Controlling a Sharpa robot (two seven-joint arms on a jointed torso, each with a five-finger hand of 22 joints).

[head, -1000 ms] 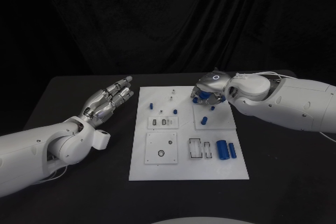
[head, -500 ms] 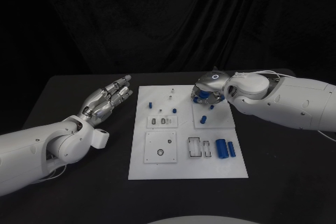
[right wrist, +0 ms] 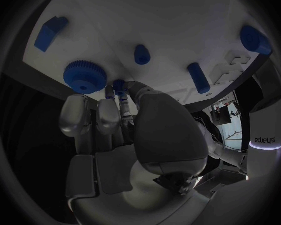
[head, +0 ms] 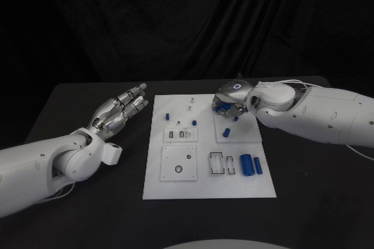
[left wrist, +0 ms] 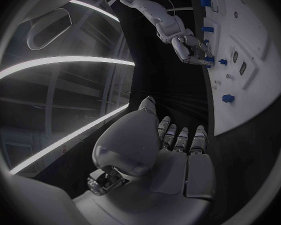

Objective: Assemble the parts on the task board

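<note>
**Right hand pinching a peg at the board's far edge**

Left of the task board (head: 204,190), the left hand (head: 119,111) hovers released, fingers spread. At the board's far right corner, the right hand (head: 231,101) grasps a small blue part (right wrist: 119,86) beside a blue gear (right wrist: 85,76).

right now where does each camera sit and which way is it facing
Head view: on the head, looking down at the board; both arms show.
Left wrist view: behind the open left hand, facing across the board's edge to the right hand.
Right wrist view: behind the right hand, facing the board close up, a small blue part at its fingertips.
All share the board.
</note>
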